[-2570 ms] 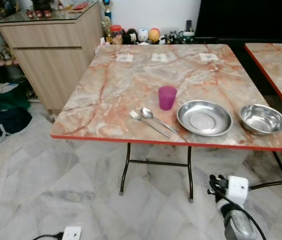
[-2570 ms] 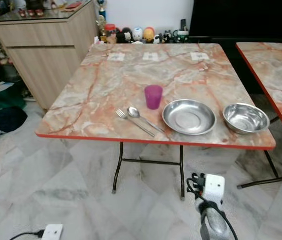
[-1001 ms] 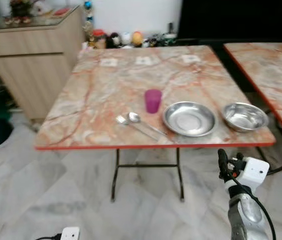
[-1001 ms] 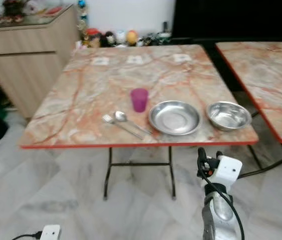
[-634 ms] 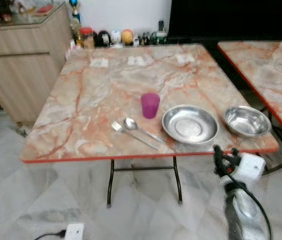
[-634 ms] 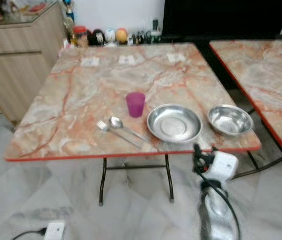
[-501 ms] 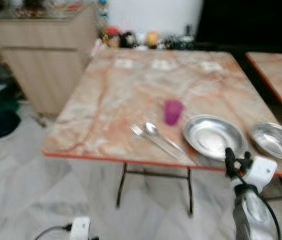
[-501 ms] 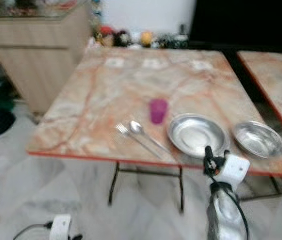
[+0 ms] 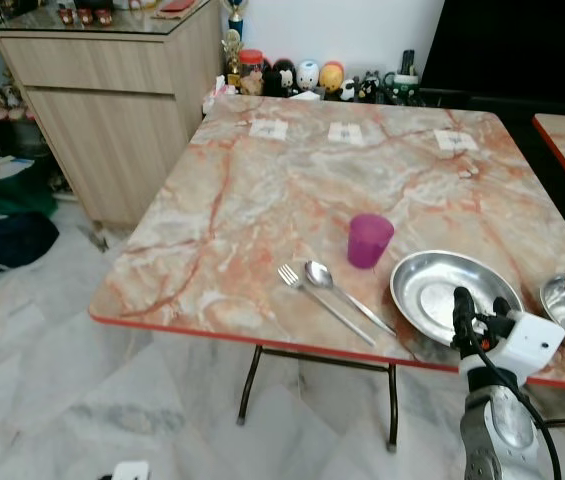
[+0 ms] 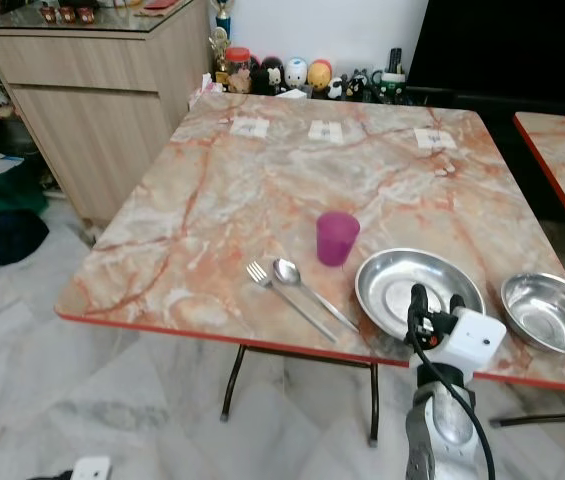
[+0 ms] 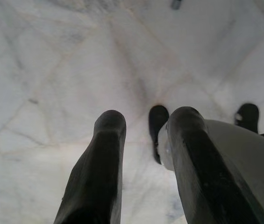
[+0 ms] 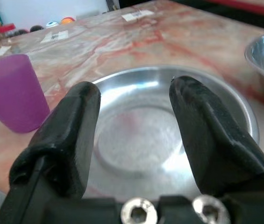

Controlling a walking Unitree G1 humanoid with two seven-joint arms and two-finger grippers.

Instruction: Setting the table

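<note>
Nearest the camera, the right hand (image 9: pixel 479 310) is raised at the front edge of the worktop (image 9: pixel 262 190), its two black fingers (image 12: pixel 71 130) spread wide with nothing between them. Through the wrist camera they frame the shallow steel plate (image 12: pixel 169 135), which lies just beyond the fingertips; the hand looks to hover at the plate's near rim, though whether it touches the metal is hard to tell from these angles. The left hand (image 11: pixel 143 158) hangs idle over the marble floor (image 11: pixel 52 70), its fingers apart and empty.

On the worktop, just left of the plate, a fork (image 9: pixel 307 290) and a spoon (image 9: pixel 334 287) lie side by side, angled toward the front edge. Behind them a purple cup (image 9: pixel 369 240) stands upright, near the plate's far left rim. A steel bowl (image 10: pixel 550 311) sits to the right of the plate, close to the worktop's corner. Farther back, three small paper cards (image 9: pixel 268 128) lie in a row, and beyond the far edge stands a line of small figurines (image 9: pixel 307 76).

The step in hand seems to be the approach to the plate. The next move calls for lowering the fingers over the thin rim and closing on it firmly; the slick, shallow metal may slide rather than lift.
</note>
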